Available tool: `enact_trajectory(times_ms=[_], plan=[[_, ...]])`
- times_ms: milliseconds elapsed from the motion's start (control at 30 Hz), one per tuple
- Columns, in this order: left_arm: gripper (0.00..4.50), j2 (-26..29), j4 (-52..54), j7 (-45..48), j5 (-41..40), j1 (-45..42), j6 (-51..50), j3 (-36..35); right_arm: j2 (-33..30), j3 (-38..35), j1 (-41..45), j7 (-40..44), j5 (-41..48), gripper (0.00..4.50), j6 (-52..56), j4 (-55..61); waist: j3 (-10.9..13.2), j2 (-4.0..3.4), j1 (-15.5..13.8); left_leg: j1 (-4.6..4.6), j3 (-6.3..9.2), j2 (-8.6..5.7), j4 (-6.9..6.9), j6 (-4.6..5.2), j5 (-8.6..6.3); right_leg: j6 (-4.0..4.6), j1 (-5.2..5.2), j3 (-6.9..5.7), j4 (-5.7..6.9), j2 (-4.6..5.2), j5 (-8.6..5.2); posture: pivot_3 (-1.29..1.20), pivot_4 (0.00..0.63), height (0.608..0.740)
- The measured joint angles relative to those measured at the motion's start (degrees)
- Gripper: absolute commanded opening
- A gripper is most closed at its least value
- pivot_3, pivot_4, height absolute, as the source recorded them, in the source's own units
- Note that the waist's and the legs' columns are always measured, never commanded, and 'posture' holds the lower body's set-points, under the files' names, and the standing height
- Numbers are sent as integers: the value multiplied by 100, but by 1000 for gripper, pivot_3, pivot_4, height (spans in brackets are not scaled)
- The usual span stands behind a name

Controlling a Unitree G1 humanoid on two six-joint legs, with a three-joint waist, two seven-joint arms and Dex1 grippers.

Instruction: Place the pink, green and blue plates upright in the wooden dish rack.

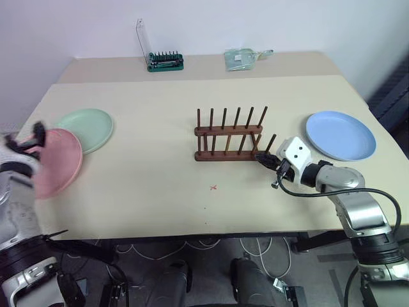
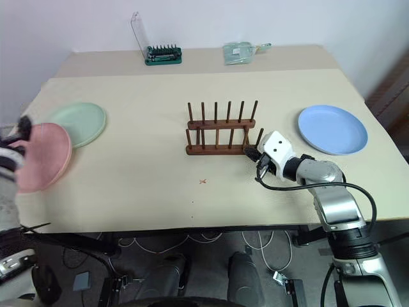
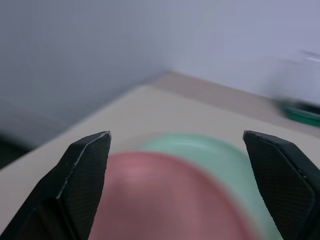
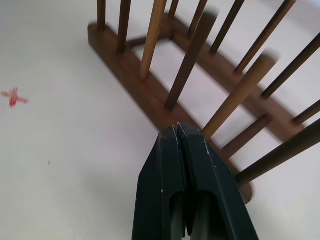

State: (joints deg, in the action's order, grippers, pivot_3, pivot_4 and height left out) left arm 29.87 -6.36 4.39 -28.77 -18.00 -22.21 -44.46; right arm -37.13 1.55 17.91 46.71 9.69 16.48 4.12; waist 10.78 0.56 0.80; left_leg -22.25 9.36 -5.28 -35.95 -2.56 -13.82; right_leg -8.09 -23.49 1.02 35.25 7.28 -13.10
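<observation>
Your rack (image 1: 229, 137) stands near the middle of the table (image 1: 160, 198), both rows of pegs upright and every slot bare. None of the three plates is in it. The pink plate (image 1: 59, 161) is tilted at the table's left edge, and its far rim overlaps the near rim of the green plate (image 1: 87, 128), which sits just behind it. The blue plate (image 1: 340, 135) lies flat on the right side, well apart from the rack. Your left gripper (image 3: 180, 175) hangs at the left edge over the pink plate, its jaws spread wide with nothing between them; in the left wrist view you see the pink and green plates through the gap. Your right gripper (image 1: 264, 159) is at the rack's near right corner with its jaws clenched together on nothing; in the right wrist view its tips are just beside the end of the near rail, though you cannot tell whether they touch it. A small red cross (image 1: 213, 187) is marked on the table in front of the rack. At the far edge stand a green bit holder (image 1: 165, 61) and, to its right, a clear packet (image 1: 240, 59).
</observation>
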Motion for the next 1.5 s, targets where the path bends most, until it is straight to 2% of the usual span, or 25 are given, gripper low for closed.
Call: enact_trajectory(times_ms=[167, 267, 433, 533, 633, 833, 1200, 1367, 1400, 1433, 1467, 1500], plan=[[4469, 113, -719, -871, -326, 98, -868, -719, 56, 76, 240, 93, 4, 0, -88, -77, -2, 6, -1, -1, 5, 2, -4, -4, 2, 2, 1, -1, 2, -10, 1, 0, 150, 740], [4469, -110, -742, -1013, -598, 303, -1368, -833, 59, 92, 246, 107, 1, 0, -116, -171, -6, 17, -26, -2, 9, 3, -5, -5, 2, 3, 3, -3, 3, -11, 1, 0, 150, 740], [4469, -263, -722, -1491, -1180, 138, -1625, -1333, 59, 146, 245, 155, 7, 0, -205, -170, -12, 24, -14, -2, 9, 3, -5, -7, 2, 4, 3, -3, 4, -10, 2, 0, 150, 740], [4469, -262, -719, -1517, -1287, 137, -1736, -1310, 50, 137, 209, 154, 6, 0, -257, -171, -16, 17, -10, 0, 7, 3, -3, -8, 3, 4, 1, -2, 7, -11, 2, 0, 150, 740], [3130, -261, -731, -1507, -1328, 135, -1834, -1265, 51, 137, 144, 149, 6, 0, -276, -171, -18, 13, -27, 1, 5, 2, -4, -8, 3, 4, 4, 0, 6, -10, 2, 0, 150, 740], [36, -228, -871, -1440, -1371, 60, -1980, -1033, 51, 137, 69, 98, 4, 0, -299, -171, -18, 13, -27, 1, 5, 2, -5, -8, 3, 5, 4, 0, 6, -10, 2, 0, 150, 740], [36, -258, -918, -1187, -1475, 52, -1768, -1013, 51, 133, 29, 78, 15, 0, -303, -168, -18, 15, -10, 2, 5, 4, -3, -9, 3, 6, 2, 1, 7, -13, 3, 0, 150, 740], [36, -471, -427, -857, -1629, 85, -1426, -931, -83, 133, 56, 211, 26, 0, -295, -24, -9, 30, -20, -5, 7, 5, -6, -10, 3, 7, 1, -2, 3, -13, 4, 0, 150, 740], [0, -466, -257, -811, -1619, 77, -1393, -808, -114, 133, 121, 257, 82, 543, -212, 43, -9, 31, -17, -6, 6, 5, -7, -10, 3, 8, 1, -1, 2, -13, 4, 0, 150, 740], [0, -441, -70, -760, -1611, 18, -1363, -650, -119, 129, 258, 294, 172, 790, -67, 100, -8, 32, -17, -6, 6, 6, -8, -12, 4, 11, 1, -1, 2, -13, 6, 0, 150, 740], [0, -395, 111, -705, -1584, -81, -1351, -443, -118, 118, 420, 324, 277, 1369, 89, 195, -8, 32, -24, -6, 8, 5, -8, -14, 5, 12, 1, -2, 2, -13, 7, 0, 150, 740], [0, -368, 257, -674, -1557, -205, -1342, -261, -115, 118, 570, 347, 372, 1750, 210, 310, -8, 32, -29, -7, 8, 5, -8, -15, 6, 13, 1, -3, 2, -14, 7, 0, 150, 740]])
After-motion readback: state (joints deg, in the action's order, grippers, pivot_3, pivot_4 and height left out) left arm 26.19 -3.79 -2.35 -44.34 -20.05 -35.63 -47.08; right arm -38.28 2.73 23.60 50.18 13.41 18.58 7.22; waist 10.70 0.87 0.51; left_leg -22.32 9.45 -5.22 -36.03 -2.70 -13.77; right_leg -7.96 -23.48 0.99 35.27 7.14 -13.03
